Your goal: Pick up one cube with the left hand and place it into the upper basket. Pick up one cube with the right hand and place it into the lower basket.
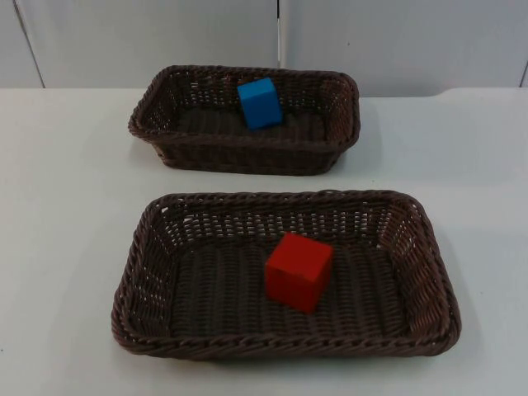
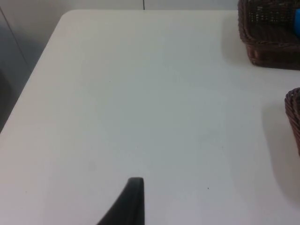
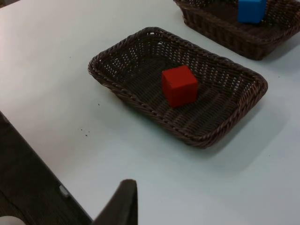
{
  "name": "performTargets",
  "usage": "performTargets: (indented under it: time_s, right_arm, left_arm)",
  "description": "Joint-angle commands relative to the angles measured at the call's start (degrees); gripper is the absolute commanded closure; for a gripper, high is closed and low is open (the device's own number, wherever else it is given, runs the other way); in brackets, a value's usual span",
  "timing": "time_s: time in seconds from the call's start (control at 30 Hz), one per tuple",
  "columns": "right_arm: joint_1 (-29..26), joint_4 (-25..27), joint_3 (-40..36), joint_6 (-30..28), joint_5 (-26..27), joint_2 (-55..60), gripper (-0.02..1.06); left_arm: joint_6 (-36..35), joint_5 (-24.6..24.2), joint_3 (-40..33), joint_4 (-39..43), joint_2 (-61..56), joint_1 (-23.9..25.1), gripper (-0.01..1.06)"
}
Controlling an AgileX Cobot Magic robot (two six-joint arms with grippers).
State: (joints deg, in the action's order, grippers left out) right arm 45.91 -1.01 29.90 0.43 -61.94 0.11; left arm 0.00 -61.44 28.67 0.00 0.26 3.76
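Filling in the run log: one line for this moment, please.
blue cube in upper basket | red cube in lower basket | both arms waiting off the baskets

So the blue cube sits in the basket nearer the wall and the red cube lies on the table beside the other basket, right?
Not quite. The red cube lies inside the lower basket, not beside it, as the top view shows. The blue cube is indeed in the upper basket nearer the wall.

Open white table [image 1: 66,206] flanks two dark wicker baskets; a clear strip separates upper basket [image 1: 165,132] from lower basket [image 1: 148,272], each holding one cube.
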Motion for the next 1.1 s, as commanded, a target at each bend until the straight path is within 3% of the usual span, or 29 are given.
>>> performTargets:
  time_s: [0.0,0.93,1.07]
  right_arm:
    - [-0.10,0.11,-0.37,0.09,0.24,-0.11,-0.01]
    - [-0.21,0.11,-0.37,0.09,0.24,-0.11,-0.01]
    - [-2.27,0.11,-0.37,0.09,0.24,-0.11,-0.01]
  left_arm:
    - [0.00,-0.18,-0.28,-0.67,-0.26,0.31,0.00]
    - [0.00,-0.18,-0.28,-0.67,-0.26,0.31,0.00]
    - [0.00,-0.18,-0.28,-0.67,-0.26,0.31,0.00]
